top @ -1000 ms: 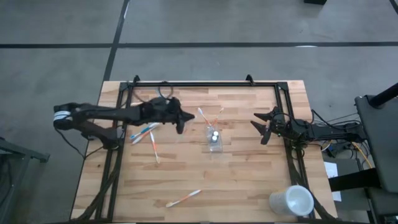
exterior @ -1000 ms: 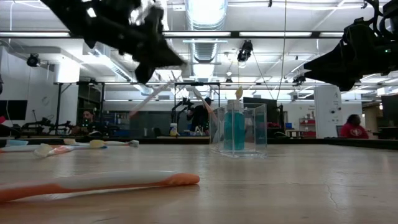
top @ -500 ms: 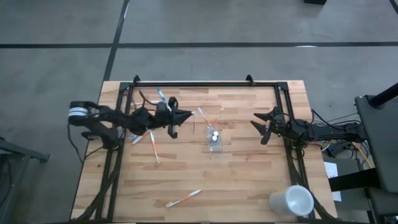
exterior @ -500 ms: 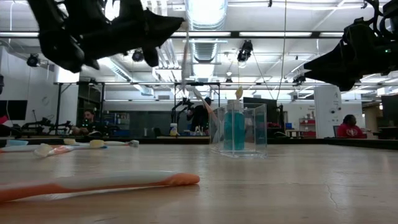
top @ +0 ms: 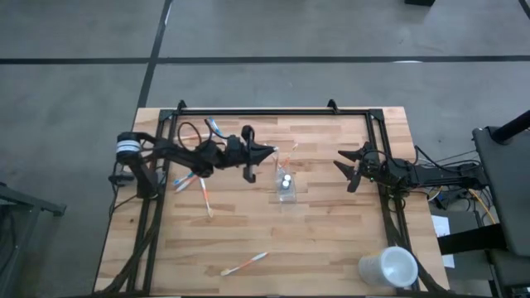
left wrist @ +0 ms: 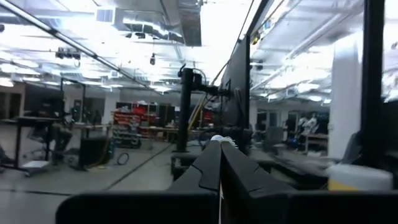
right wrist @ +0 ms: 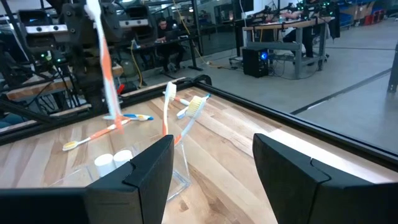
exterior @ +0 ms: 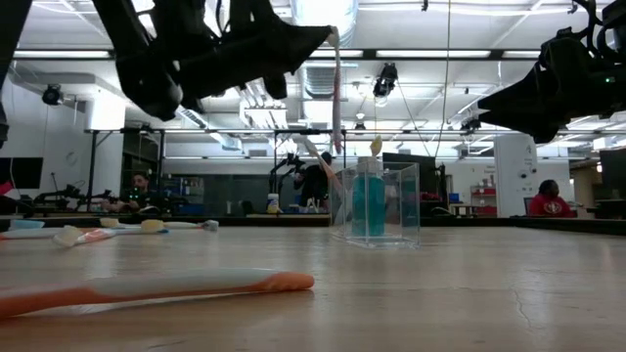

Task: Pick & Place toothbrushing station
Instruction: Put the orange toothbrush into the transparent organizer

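Observation:
The clear plastic cup (top: 286, 189) stands mid-table with the blue tube (exterior: 369, 205) and two toothbrushes (right wrist: 168, 106) standing in it. My left gripper (top: 270, 152) is shut on an orange and white toothbrush (exterior: 336, 93), high above the table just left of the cup. My right gripper (top: 344, 170) is open and empty, in the air to the right of the cup. More toothbrushes lie flat on the table at the left (top: 192, 175) and near the front (top: 244, 263). My left gripper pinches the toothbrush just below its brush head (left wrist: 219, 140) between its two fingers. The fingers reach level from the table's left and lie across the brush. The handle (right wrist: 109, 74) hangs almost straight down below the fingers, clear of the table and the cup.
A larger opaque white cup (top: 387, 267) stands upright at the front right corner. A black frame (top: 273, 113) runs along the far edge and both sides of the table. People and benches show in the room behind.
My left gripper has gone toward the table's right edge, up to the cup, and has tipped up from pointing down to level. The toothbrush it holds has swung from slanting to hanging almost straight down.

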Controlling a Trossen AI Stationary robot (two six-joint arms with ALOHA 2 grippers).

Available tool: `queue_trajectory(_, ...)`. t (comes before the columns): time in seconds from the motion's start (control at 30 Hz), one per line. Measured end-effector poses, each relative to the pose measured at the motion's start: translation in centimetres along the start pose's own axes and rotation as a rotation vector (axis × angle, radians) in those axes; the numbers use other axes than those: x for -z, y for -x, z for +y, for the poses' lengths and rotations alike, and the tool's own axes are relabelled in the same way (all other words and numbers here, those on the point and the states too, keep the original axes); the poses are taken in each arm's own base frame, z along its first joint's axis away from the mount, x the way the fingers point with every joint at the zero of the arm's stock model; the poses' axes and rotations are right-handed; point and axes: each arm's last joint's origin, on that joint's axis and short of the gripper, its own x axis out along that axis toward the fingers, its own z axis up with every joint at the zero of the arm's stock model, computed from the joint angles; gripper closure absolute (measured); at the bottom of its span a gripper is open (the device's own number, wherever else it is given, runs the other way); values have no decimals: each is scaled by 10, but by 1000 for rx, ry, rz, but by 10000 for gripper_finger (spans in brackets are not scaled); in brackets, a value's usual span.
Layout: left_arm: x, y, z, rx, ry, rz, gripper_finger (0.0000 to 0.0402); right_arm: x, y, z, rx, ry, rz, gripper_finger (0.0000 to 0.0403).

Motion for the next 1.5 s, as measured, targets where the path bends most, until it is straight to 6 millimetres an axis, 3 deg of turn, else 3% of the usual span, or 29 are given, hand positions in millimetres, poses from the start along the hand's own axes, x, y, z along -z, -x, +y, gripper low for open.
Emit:
queue_trajectory(0.37, 18, -2, 13, -46, -15, 83, 395, 0, 0, 0, 0, 0, 0, 188)
queue_trajectory(0.73, 52, 5, 18, -69, 90, 176, 389, 0, 0, 0, 0, 0, 0, 188)
queue_trajectory(1.0, 61, 7, 18, -62, 136, 202, 387, 0, 0, 0, 0, 0, 0, 188)
queue_trajectory(1.5, 62, 8, 17, -24, 155, 222, 276, 0, 0, 0, 0, 0, 0, 188)
